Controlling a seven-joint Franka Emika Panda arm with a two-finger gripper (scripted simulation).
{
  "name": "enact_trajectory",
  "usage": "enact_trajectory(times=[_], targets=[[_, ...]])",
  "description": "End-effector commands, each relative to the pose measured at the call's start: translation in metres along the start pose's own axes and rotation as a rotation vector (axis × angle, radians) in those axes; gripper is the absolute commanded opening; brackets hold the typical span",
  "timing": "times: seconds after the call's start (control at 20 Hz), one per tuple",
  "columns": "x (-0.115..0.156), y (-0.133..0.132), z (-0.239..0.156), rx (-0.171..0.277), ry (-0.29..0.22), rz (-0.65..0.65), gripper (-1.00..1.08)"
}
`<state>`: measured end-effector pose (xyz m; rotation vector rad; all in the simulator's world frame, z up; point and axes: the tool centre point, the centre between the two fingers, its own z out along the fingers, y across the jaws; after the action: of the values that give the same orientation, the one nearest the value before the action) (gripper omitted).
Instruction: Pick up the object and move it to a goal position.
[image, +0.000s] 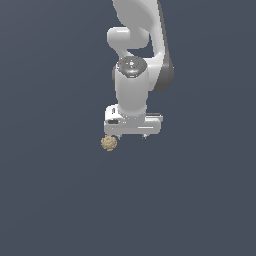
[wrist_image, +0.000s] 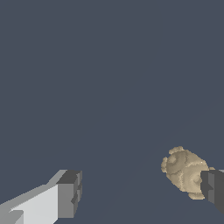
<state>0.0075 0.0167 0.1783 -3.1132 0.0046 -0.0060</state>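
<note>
The object (image: 109, 143) is a small tan, lumpy ball with a pitted surface, lying on the dark grey floor. In the exterior view it sits just below the white gripper (image: 132, 136), off toward that view's left end of the hand. In the wrist view the object (wrist_image: 183, 169) shows close to one dark fingertip (wrist_image: 213, 189), which covers a little of its edge. The other fingertip (wrist_image: 70, 193) stands far from it. The gripper (wrist_image: 142, 192) is open, the jaws spread wide, and most of the gap between them is bare floor.
A plain dark grey floor (image: 60, 200) fills both views. The white arm (image: 135, 45) rises behind the gripper in the exterior view. No other objects or goal marker show.
</note>
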Motion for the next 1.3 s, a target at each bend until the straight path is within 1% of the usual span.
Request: enact_trajectory(times=[0.0, 0.15, 0.4, 0.8, 1.05, 1.25], targets=[[0.0, 0.0, 0.0, 0.0, 0.0, 0.0, 1.0], [-0.001, 0.007, -0.001, 0.0, -0.001, 0.016, 1.0], [-0.005, 0.03, -0.007, -0.002, -0.006, 0.067, 1.0], [-0.007, 0.033, -0.004, -0.002, -0.006, 0.088, 1.0], [-0.012, 0.044, 0.009, -0.003, -0.005, 0.161, 1.0], [-0.02, 0.058, 0.024, -0.005, -0.004, 0.253, 1.0]])
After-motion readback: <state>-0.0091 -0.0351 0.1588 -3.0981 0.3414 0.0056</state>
